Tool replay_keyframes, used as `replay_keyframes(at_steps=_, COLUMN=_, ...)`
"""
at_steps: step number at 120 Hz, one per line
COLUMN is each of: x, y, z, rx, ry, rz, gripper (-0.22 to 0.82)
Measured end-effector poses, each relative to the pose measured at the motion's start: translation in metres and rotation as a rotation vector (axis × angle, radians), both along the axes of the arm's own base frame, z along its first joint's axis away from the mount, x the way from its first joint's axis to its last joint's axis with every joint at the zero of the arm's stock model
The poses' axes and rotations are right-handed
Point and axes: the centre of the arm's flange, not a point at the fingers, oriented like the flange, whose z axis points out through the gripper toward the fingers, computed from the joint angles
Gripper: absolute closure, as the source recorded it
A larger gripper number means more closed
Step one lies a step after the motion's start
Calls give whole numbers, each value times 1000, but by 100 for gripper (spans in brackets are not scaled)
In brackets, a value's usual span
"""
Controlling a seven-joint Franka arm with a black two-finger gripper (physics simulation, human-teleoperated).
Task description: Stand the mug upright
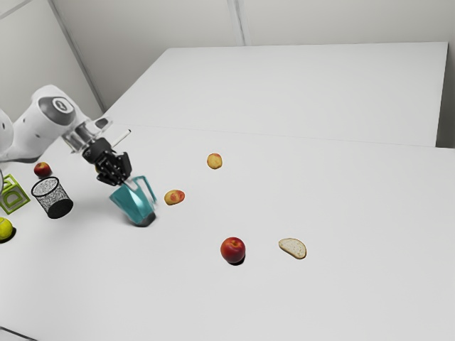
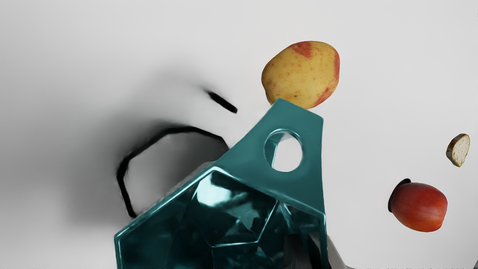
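1. your gripper (image 1: 128, 182) has the tilted teal mug (image 1: 134, 203) pinched by its wall, near a potato (image 1: 174, 197).
2. the wrist view shows you the mug's inside and handle hole.
3. the exterior view gives you a mesh bin (image 1: 51, 195).

Teal mug (image 1: 133, 202) (glossy, faceted inside): tilted, mouth raised, near potato (image 1: 174, 197).

Teal mug (image 1: 132, 202), yellow potato (image 2: 301, 74) (freckled, with red patches), white table (image 1: 355, 192)
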Motion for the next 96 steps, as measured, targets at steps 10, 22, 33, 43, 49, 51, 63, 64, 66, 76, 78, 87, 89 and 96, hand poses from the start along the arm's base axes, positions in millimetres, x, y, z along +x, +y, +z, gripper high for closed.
replay_keyframes(at_steps=10, x=-3, y=-8, z=7, rx=12, ry=6, rz=-2, gripper=76)
replay_keyframes(at_steps=22, x=-9, y=-12, z=15, rx=31, ry=13, rz=2, gripper=77)
replay_keyframes(at_steps=33, x=-14, y=-28, z=28, rx=83, ry=15, rz=-20, gripper=78)
replay_keyframes(at_steps=43, x=-15, y=-48, z=32, rx=164, ry=12, rz=-61, gripper=78)
replay_keyframes(at_steps=49, x=-11, y=-62, z=35, rx=234, ry=0, rz=-100, gripper=78)
replay_keyframes(at_steps=51, x=-10, y=-67, z=37, rx=260, ry=-4, rz=-115, gripper=78)
replay_keyframes(at_steps=63, x=-7, y=-91, z=41, rx=393, ry=-35, rz=-177, gripper=79)
replay_keyframes(at_steps=64, x=-7, y=-92, z=41, rx=402, ry=-37, rz=-180, gripper=79)
replay_keyframes(at_steps=66, x=-8, y=-94, z=41, rx=420, ry=-43, rz=-185, gripper=79)
replay_keyframes(at_steps=76, x=-12, y=-108, z=43, rx=494, ry=-73, rz=-201, gripper=79)
replay_keyframes(at_steps=78, x=-12, y=-110, z=44, rx=509, ry=-79, rz=-204, gripper=79)
replay_keyframes(at_steps=87, x=-11, y=-118, z=46, rx=559, ry=-105, rz=-204, gripper=79)
replay_keyframes(at_steps=89, x=-12, y=-119, z=46, rx=567, ry=-109, rz=-203, gripper=79)
replay_keyframes(at_steps=96, x=-12, y=-124, z=46, rx=593, ry=-122, rz=-193, gripper=79)
